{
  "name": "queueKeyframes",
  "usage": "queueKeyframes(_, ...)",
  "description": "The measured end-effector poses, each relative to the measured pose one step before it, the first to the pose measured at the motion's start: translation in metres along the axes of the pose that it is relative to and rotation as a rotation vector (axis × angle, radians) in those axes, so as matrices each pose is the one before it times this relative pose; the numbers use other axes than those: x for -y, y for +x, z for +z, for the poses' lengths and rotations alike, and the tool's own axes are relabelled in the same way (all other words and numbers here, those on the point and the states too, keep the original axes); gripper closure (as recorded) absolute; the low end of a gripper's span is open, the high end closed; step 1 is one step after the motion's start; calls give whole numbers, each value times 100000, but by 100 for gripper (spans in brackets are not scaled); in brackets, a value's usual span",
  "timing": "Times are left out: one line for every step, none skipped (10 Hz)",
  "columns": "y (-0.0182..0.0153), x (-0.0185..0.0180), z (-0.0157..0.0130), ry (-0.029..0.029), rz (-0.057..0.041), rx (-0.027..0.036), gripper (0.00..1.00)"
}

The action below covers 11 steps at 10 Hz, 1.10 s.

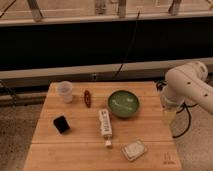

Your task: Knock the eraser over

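The eraser (61, 124) is a small black block on the left part of the wooden table (75, 150), below a clear plastic cup (65, 91). The white arm (187, 85) hangs at the table's right edge. My gripper (168, 116) points down there, beside the green bowl (123, 103) and far to the right of the eraser.
A small reddish-brown object (87, 98) lies right of the cup. A long white bar (105, 127) lies in the middle and a pale grey packet (134, 149) near the front. Cables hang behind the table and at its right.
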Motion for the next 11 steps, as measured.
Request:
queueKeyframes(3,1,3,1,-5,0,20)
queueKeyframes(-13,-10,11,-26,-52,-34,20)
queueKeyframes(-261,-116,83,110,-1187,-1048,20)
queueKeyframes(-848,40,123,279,-1805,-529,20)
queueKeyframes(-1082,72,85,344,-1756,-715,20)
queueKeyframes(-1848,206,92,419,-2702,-821,20)
queueKeyframes(-858,33,80,266,-1734,-877,20)
queueKeyframes(-432,38,154,370,-1865,-1017,20)
queueKeyframes(-721,82,97,405,-1921,-667,20)
queueKeyframes(-1269,135,129,419,-2801,-842,20)
queueKeyframes(-1025,98,59,357,-2129,-698,20)
